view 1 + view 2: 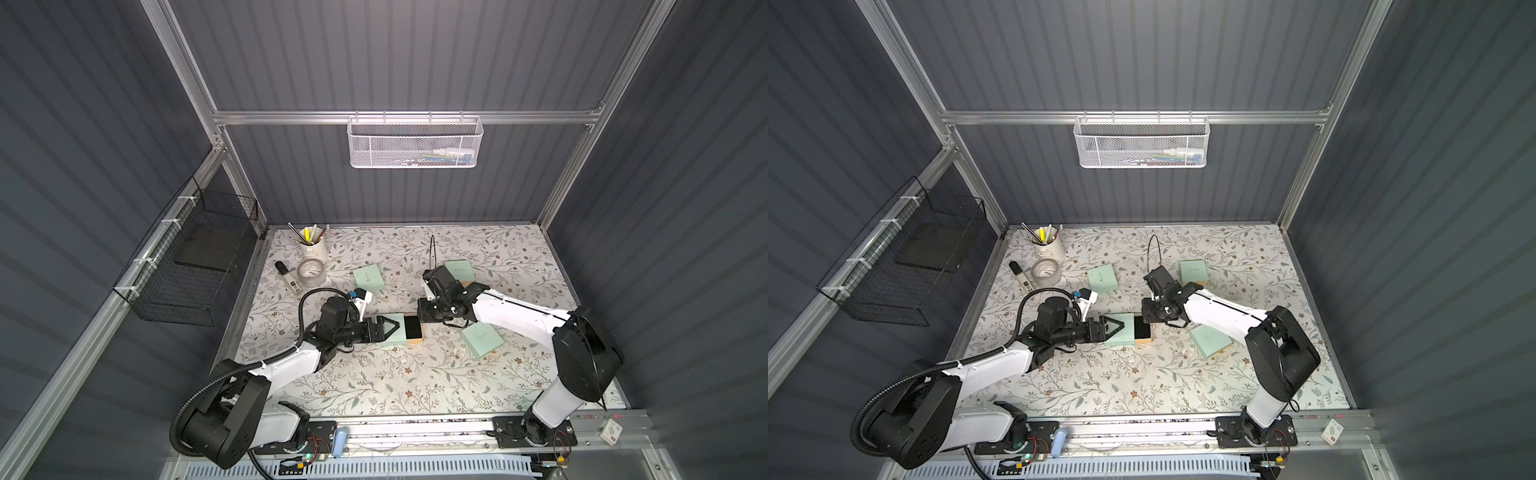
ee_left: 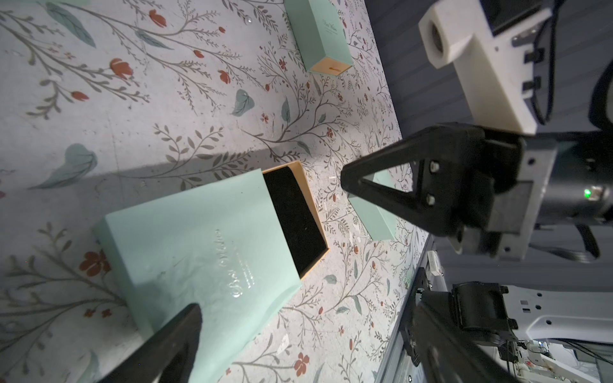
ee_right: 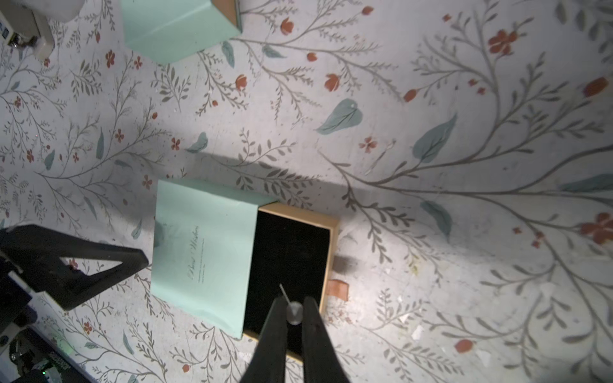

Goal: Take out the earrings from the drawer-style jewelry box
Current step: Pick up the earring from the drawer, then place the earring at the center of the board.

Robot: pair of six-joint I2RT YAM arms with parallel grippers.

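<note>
The drawer-style jewelry box (image 1: 395, 332) (image 1: 1121, 330) lies mid-table, a mint sleeve (image 3: 202, 245) (image 2: 205, 245) with its tan, black-lined drawer (image 3: 288, 252) (image 2: 293, 219) slid partly out. My right gripper (image 3: 293, 300) (image 1: 426, 318) hovers over the drawer's near corner, shut on one of the earrings (image 3: 294, 311), a pale round stud with its pin pointing out. My left gripper (image 1: 388, 328) (image 2: 305, 345) is open at the sleeve's closed end, one finger (image 2: 179, 345) (image 3: 99, 265) next to it. A tiny pale dot (image 3: 352, 105) lies on the mat beyond the drawer.
Three more mint boxes (image 1: 368, 278) (image 1: 459, 270) (image 1: 482, 340) lie around the middle. A pen cup (image 1: 311, 247), tape roll (image 1: 311, 272) and marker (image 1: 289, 278) stand at the back left. A black wire basket (image 1: 195, 266) hangs on the left wall, a white one (image 1: 415, 143) on the back.
</note>
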